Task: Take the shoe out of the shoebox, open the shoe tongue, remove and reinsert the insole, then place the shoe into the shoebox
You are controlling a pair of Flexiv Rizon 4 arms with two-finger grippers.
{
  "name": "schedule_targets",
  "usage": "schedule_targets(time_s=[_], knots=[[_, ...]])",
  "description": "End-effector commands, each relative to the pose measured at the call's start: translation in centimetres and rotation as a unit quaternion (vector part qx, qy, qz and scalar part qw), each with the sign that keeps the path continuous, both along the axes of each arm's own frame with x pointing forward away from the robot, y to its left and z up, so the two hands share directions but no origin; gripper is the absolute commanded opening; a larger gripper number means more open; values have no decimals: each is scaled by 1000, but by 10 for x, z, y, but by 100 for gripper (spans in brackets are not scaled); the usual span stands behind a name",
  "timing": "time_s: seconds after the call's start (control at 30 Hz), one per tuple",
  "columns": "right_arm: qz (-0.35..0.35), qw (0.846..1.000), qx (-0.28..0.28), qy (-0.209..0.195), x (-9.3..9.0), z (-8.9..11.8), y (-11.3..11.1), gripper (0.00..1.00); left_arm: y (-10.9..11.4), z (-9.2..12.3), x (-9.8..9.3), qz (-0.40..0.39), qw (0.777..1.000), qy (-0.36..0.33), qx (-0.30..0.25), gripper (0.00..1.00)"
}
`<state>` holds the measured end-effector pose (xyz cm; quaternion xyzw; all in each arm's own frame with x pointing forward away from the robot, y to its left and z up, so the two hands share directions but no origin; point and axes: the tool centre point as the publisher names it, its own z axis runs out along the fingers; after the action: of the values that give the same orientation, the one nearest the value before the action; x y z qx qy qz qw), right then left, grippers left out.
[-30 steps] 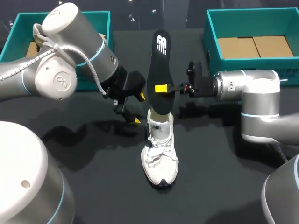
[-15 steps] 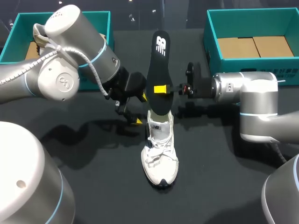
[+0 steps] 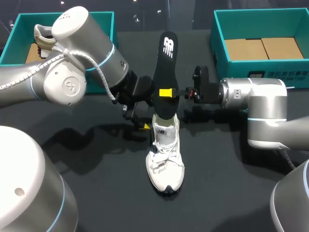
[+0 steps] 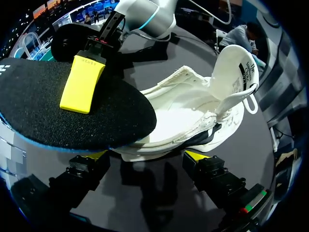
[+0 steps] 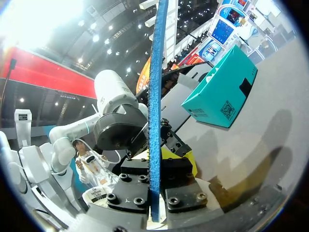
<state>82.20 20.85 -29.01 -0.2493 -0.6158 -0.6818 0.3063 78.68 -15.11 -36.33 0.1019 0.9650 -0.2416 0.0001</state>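
Right gripper (image 3: 168,92) pinches the insole (image 3: 164,72), which stands on end at the mouth of the shoe (image 3: 165,159) on the table. Left gripper (image 4: 146,155) spread wide, just beside the heel. Steady the heel; keep the insole aligned lengthwise.

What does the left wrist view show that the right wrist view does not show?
Only the left wrist view: the open inside of the white shoe and the black top face of the insole, with one yellow finger of the right gripper lying on it. Only the right wrist view: the teal shoebox, and the insole seen edge-on as a thin blue line. Both: the insole, clamped by the right gripper.
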Motion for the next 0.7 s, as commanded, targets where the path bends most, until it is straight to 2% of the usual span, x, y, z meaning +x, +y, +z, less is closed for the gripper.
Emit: schedule_targets(time_s=[0.03, 0.7], knots=[[-6, 1000, 8, -6, -2, -1, -1, 0, -3, -3, -1, 0, 1000, -2, 0, 100], [-18, 999, 11, -28, 2, 5, 2, 0, -5, -5, -3, 1, 1000, 3, 0, 100]])
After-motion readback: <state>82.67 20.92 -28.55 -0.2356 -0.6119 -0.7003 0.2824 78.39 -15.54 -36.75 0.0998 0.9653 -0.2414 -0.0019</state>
